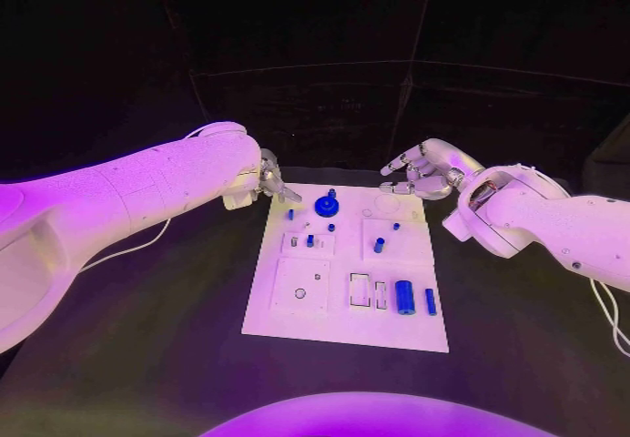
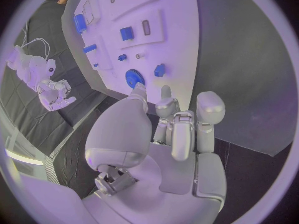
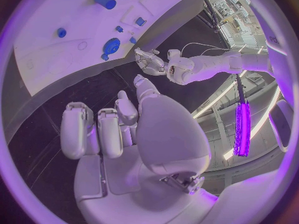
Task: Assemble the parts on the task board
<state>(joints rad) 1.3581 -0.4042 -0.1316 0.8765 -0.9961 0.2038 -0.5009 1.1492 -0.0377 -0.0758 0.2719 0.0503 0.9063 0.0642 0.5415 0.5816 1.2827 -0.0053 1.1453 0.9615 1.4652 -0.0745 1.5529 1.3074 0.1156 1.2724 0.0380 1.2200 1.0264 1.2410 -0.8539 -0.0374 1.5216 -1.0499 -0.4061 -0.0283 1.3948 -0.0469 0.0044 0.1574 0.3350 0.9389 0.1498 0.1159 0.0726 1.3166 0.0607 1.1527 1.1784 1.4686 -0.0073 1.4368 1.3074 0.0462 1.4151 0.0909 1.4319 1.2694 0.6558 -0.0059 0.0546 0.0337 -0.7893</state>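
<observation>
Both silver hands hover at the far end of the white rectangular task board (image 1: 344,273), one at each far corner, and you can see that neither holds anything. Your left hand (image 1: 272,178) hangs over the board's far left corner; in the left wrist view its fingers (image 2: 211,109) are loosely curled above the board's edge with nothing between them, near but clear of the round blue toothed gear (image 2: 134,77). Your right hand (image 1: 422,173) sits just beyond the far right corner, fingers spread apart and empty; in its own wrist view those fingers (image 3: 77,129) rise over the dark table, apart from the board.

On the board, the blue gear (image 1: 327,205) stands near the far edge with a short peg just behind it. Just nearer you, a small blue peg (image 1: 309,240) stands in a raised white square block, and another short blue peg (image 1: 380,245) stands in the block to its right. Two blue cylinders (image 1: 406,297) lie side by side toward the near right corner, next to two narrow rectangular slots. A larger white square plate with a small round hole (image 1: 300,293) takes up the near left part. The black table (image 1: 131,346) surrounds the board on all sides.
</observation>
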